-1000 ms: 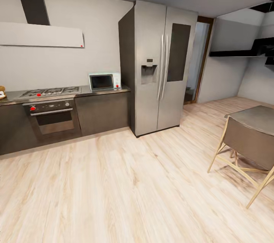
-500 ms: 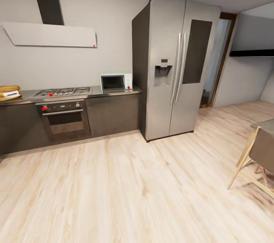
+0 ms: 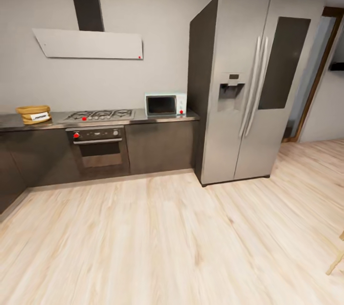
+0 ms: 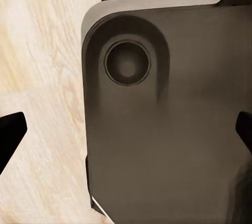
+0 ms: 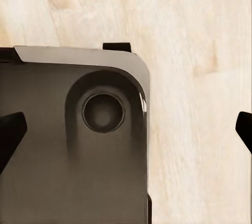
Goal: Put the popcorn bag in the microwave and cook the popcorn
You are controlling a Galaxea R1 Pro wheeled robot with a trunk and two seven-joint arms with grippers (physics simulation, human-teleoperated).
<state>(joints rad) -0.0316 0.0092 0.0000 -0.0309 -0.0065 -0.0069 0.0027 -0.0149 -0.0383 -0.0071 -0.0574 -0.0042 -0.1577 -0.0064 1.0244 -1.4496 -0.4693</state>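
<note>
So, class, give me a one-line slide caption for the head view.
Popcorn bag on the countertop, left of the hob; microwave beside the fridge.

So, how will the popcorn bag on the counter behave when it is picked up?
The bag is a squat paper sack with a rolled rim, so it probably crumples under a hard squeeze. It looks small beside the hob, so likely light. Its wide, low shape suggests it would slide on the steel counter rather than tip.

Brushed-steel countertop (image 3: pixel 157 118), matt wood floor (image 3: pixel 167 243)
</note>
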